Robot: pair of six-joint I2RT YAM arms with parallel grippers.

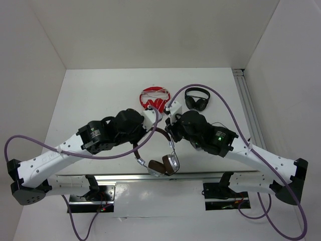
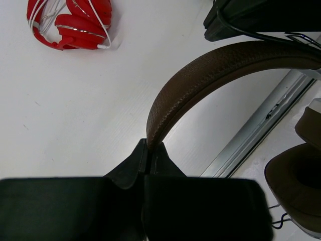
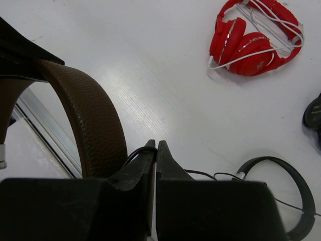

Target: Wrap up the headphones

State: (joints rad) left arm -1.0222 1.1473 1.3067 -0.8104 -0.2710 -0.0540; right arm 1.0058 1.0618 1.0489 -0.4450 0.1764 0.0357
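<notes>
The headphones (image 1: 165,164) have a brown headband, silver cups and brown pads, and they hang at the table's near edge between my arms. In the left wrist view my left gripper (image 2: 149,145) is shut partway along the brown headband (image 2: 200,70), with the ear pads (image 2: 296,186) at lower right. In the right wrist view my right gripper (image 3: 156,145) is shut on the thin dark cable (image 3: 134,152), right beside the headband (image 3: 95,115). In the top view both grippers meet over the headband, left (image 1: 149,131) and right (image 1: 171,134).
A red pair of headphones with a white cord (image 1: 154,97) lies behind my grippers; it also shows in the left wrist view (image 2: 75,22) and the right wrist view (image 3: 256,37). A black pair (image 1: 196,99) lies at back right. An aluminium rail (image 1: 125,176) runs along the near edge.
</notes>
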